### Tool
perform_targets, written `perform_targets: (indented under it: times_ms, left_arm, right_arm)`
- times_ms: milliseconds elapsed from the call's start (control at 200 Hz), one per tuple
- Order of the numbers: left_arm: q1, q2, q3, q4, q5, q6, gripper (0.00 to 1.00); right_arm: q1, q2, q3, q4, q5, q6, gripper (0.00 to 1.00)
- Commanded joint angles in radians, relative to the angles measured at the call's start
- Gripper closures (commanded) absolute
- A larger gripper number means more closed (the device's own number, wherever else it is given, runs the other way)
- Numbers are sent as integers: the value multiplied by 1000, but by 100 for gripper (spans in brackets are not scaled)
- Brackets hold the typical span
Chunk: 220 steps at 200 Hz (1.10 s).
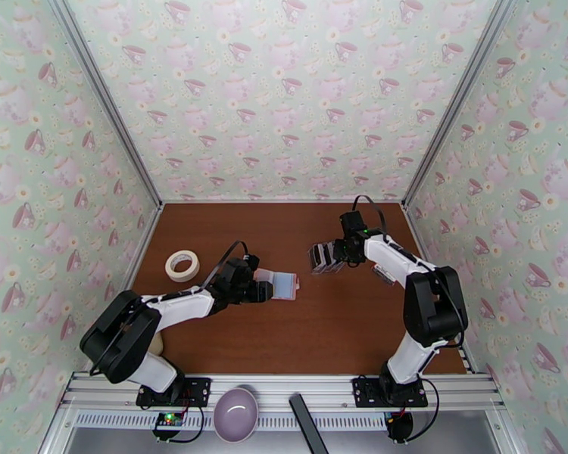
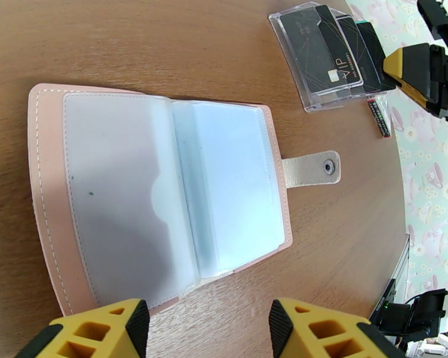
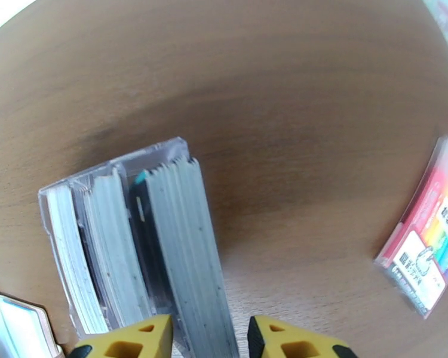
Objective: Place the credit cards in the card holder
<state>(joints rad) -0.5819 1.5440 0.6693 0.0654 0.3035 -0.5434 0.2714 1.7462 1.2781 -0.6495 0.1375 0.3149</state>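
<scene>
The credit cards (image 3: 188,234) are stood upright in a clear case (image 3: 113,162) on the surface (image 1: 337,327). One bunch is straddled by the right end effector (image 3: 210,335); whether it is clamped cannot be told. To the left, the card holder (image 2: 164,192) is laid open and flat, with the left end effector (image 2: 203,329) spread open at its near edge.
</scene>
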Motion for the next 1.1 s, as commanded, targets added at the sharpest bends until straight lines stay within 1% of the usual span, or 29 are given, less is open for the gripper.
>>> perform_targets:
  times_ms: [0,230,431,721,816,866,1012,1032,1097]
  left_arm:
    - [-6,15,27,10,20,-6,41]
    - [-6,15,32,5,21,-4,41]
    - [-8,16,37,1,23,-3,41]
    - [-11,22,47,-9,23,3,41]
    - [-9,26,54,-11,24,3,41]
    - [-9,26,58,-15,27,3,41]
    - [-11,28,64,-21,26,7,41]
    - [-11,27,65,-21,27,7,41]
    - [-10,28,65,-21,26,7,41]
  right_arm:
    - [17,11,31,-36,82,-27,61]
    - [42,17,37,-42,96,-39,64]
    - [79,27,43,-53,148,-54,67]
    - [88,59,59,-67,163,-64,70]
    - [91,69,63,-68,165,-66,74]
    - [96,74,64,-70,175,-68,80]
    - [106,84,73,-80,204,-71,82]
    - [106,84,73,-81,207,-71,85]
    - [107,87,76,-85,219,-72,87]
